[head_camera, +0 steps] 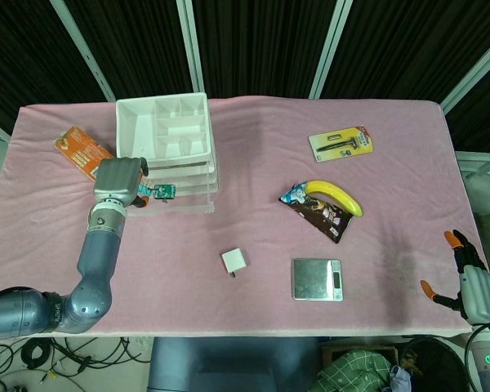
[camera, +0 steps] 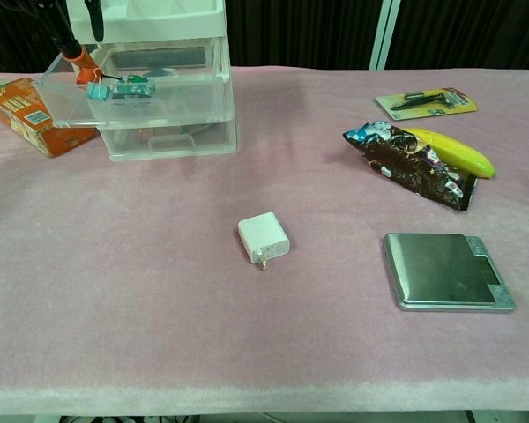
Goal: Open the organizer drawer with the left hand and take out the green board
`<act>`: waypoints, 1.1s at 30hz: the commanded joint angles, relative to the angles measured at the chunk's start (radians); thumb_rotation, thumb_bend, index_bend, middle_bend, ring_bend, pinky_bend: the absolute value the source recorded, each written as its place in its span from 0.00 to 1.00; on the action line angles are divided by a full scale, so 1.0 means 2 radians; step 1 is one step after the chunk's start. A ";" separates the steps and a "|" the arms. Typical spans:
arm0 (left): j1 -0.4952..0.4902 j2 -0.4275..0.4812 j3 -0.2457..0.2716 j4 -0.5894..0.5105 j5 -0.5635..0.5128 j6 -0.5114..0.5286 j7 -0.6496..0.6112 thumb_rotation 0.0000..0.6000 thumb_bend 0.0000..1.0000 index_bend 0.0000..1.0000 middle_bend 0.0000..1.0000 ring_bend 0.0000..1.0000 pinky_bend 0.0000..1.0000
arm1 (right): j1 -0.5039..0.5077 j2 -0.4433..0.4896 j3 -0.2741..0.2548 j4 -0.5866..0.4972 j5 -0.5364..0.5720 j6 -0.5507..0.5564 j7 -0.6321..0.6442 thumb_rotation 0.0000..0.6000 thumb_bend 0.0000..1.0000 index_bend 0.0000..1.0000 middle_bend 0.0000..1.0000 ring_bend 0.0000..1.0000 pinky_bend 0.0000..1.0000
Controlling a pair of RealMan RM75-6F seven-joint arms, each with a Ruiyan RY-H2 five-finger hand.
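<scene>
Already the clear drawer (camera: 115, 104) of the white organizer (head_camera: 165, 139) stands pulled out toward the front, so the opening step looks done and the reach for the green board (camera: 132, 86) is the step in hand. That board lies inside the open drawer, toward its left half. The left hand (head_camera: 119, 184) hangs over the drawer's left end, and in the chest view its orange fingertips (camera: 86, 63) come down just beside the board's left edge. Whether they touch it is hard to say from either view; the fingers look curled downward and narrow, with nothing lifted between them as far as I can judge. The right hand (head_camera: 471, 278) sits at the far right table edge, fingers spread and holding nothing.

Next, I would judge, the left hand needs to pinch the board between thumb and a finger and lift it straight up clear of the drawer walls. Its thin, flat shape low in the tray will likely make the grasp fiddly.
</scene>
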 commanded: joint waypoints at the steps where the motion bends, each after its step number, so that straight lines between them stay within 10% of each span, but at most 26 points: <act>1: -0.009 -0.009 0.006 0.010 -0.004 0.001 0.008 1.00 0.24 0.40 1.00 1.00 1.00 | 0.000 0.000 0.000 0.000 0.000 0.000 0.001 1.00 0.19 0.06 0.00 0.00 0.16; 33: -0.061 -0.073 0.021 0.080 -0.042 0.000 0.055 1.00 0.24 0.41 1.00 1.00 1.00 | -0.002 0.001 0.004 0.002 0.003 0.002 0.012 1.00 0.19 0.06 0.00 0.00 0.16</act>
